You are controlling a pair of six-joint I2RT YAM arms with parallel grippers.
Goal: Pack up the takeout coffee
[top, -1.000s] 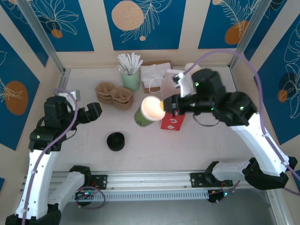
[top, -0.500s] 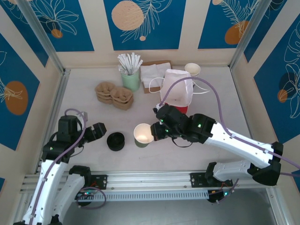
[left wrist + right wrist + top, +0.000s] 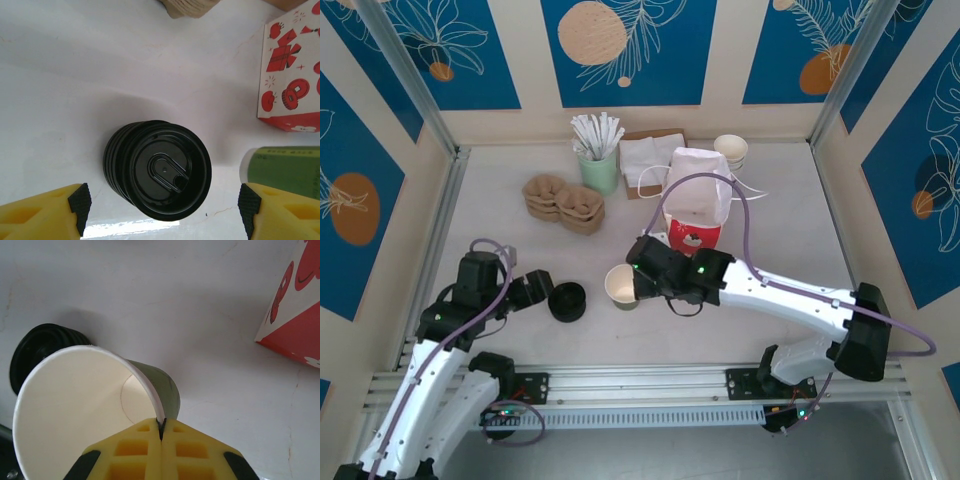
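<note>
i am noting the right tool (image 3: 161,429), pinching the rim of the lidless olive-green cup (image 3: 623,286), has lowered it from the paper bag (image 3: 696,210) to just beside the black lid stack (image 3: 567,300), where the spread left tool (image 3: 542,289) is arriving, so lidding looks next.

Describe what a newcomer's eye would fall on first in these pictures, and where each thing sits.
The lidless olive-green paper cup at mid-table stands out first, its rim wall pinched in the shut right pincer. Just left of it, the open left pincer flanks a black lid stack without touching it. Behind the cup stands the red-and-white paper bag.
</note>
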